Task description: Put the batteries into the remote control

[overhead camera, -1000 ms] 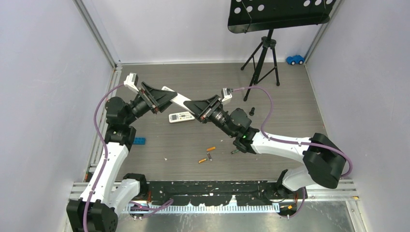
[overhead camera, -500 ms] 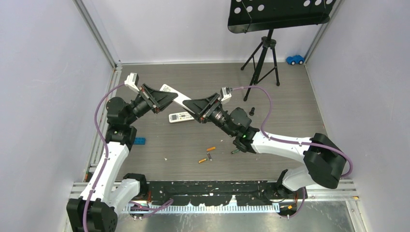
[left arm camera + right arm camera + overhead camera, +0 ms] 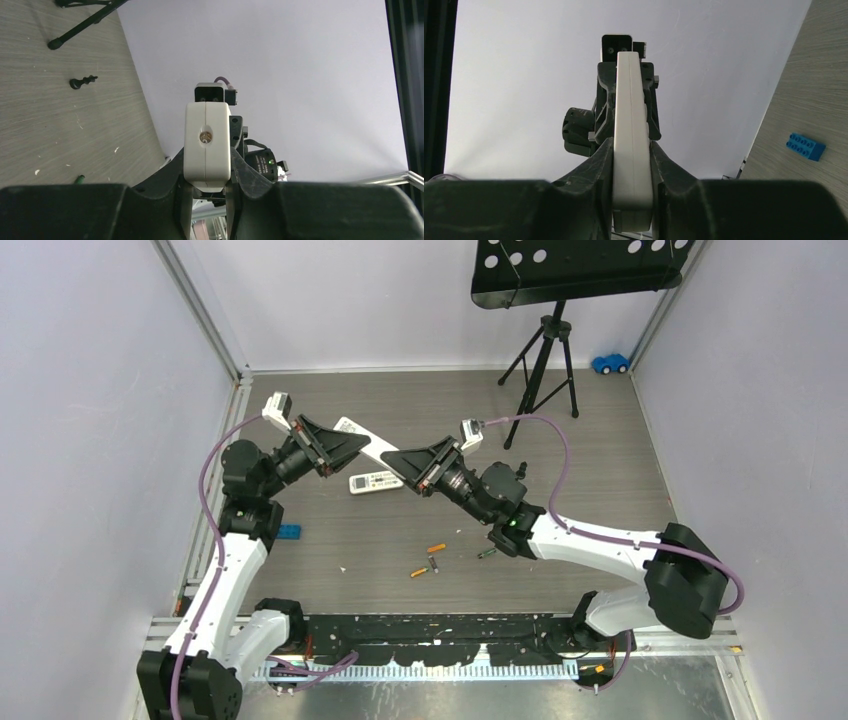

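Observation:
The remote control (image 3: 372, 447), long, slim and white, hangs above the floor between both arms. My left gripper (image 3: 352, 443) is shut on its far-left part and my right gripper (image 3: 393, 458) is shut on its near-right end. Seen end-on in the left wrist view, the remote control (image 3: 207, 145) sits clamped in my left gripper (image 3: 207, 175). It stands edge-on in the right wrist view, the remote control (image 3: 630, 125) pinched in my right gripper (image 3: 630, 155). The batteries lie on the floor: two orange (image 3: 436, 547) (image 3: 419, 572), one dark (image 3: 433, 564), one green-and-black (image 3: 486, 553).
A shorter white remote (image 3: 373, 481) lies just below the held one. A blue brick (image 3: 288, 531) sits by the left arm. A music stand's tripod (image 3: 545, 350) and a blue toy car (image 3: 609, 363) are at the back right. A black peg (image 3: 82, 81) lies on the floor.
My left gripper's jaws have closed in on the remote control. The right forearm and elbow have swung slightly right, uncovering the green-and-black battery. The remote control has barely shifted.

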Motion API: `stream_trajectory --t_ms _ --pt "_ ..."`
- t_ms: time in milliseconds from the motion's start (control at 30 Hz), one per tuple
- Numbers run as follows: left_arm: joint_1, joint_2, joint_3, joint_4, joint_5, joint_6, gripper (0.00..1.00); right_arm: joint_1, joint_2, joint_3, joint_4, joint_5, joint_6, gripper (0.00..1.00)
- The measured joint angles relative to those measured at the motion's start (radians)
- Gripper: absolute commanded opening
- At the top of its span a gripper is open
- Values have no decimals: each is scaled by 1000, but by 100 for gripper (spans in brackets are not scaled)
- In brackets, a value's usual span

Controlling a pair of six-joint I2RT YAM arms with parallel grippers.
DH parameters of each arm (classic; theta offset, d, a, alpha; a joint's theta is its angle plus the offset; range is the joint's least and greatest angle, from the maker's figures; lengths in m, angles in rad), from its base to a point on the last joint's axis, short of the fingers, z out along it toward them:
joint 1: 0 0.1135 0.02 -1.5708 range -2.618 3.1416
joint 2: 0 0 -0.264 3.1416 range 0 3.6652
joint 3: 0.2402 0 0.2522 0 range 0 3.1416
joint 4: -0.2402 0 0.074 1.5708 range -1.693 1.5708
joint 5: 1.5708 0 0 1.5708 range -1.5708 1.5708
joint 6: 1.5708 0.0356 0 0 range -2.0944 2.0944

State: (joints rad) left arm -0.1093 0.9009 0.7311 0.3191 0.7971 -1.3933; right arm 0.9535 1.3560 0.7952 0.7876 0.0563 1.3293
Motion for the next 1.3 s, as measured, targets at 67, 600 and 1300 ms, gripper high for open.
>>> stream_trajectory --t_ms 67,600,1300 --pt "0 0 6 1 0 -21 0 0 -3 -1 9 -2 1 18" --pt "-18 51 48 -48 4 1 0 -22 -87 -116 24 39 -7 58" --pt "-3 82 114 -275 -82 245 0 -54 -98 23 -402 28 7 29"
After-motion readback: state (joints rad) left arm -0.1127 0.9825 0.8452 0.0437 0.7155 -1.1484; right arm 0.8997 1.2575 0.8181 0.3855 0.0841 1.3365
